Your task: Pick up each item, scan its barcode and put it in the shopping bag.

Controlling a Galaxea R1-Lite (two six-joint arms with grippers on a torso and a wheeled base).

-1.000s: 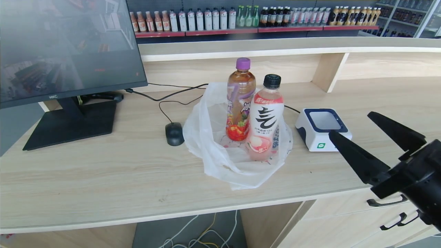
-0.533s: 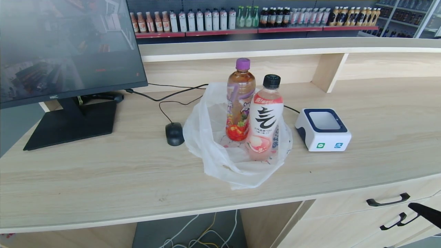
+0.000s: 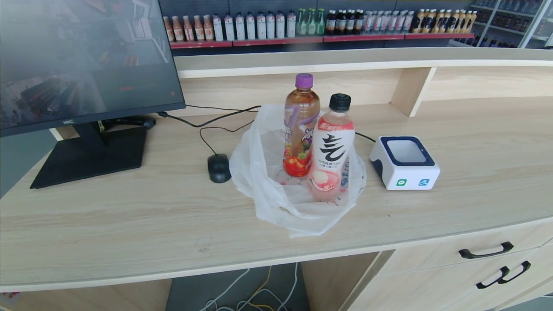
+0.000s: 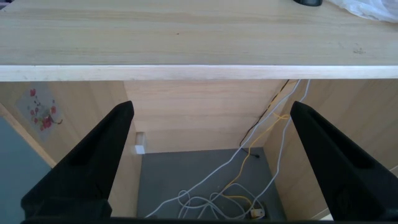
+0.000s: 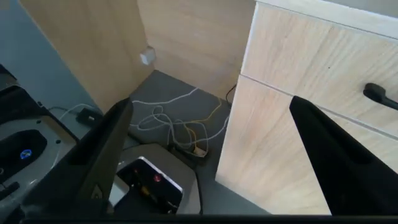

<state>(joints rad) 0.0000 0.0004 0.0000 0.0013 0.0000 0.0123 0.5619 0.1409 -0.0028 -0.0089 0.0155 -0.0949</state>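
1. The left gripper point(image 4: 211, 109) has its fingers point(image 4: 93, 165) spread wide and holds nothing. It sits lower than the shopping bag point(image 4: 372, 7), facing the front edge of the worktop point(image 4: 186, 37), with cables point(image 4: 230, 186) on the floor beneath.
2. The right gripper point(image 5: 211, 102) also has its fingers point(image 5: 339, 165) wide apart and empty. It too is lower than the shopping bag, in front of a drawer front point(image 5: 311, 56) with a black handle point(image 5: 379, 94).
3. The shopping bag stands open on the worktop, and two bottles stand upright inside it, side by side.
4. The purple-capped bottle point(image 3: 301, 125) is toward the bag's back, and the black-capped bottle point(image 3: 332, 149) is toward its front right.
5. The scanner point(image 3: 404, 162) sits just right of the bag.
6. A mouse point(image 3: 218, 167) lies just left of the bag, and a monitor point(image 3: 86, 60) stands farther left.
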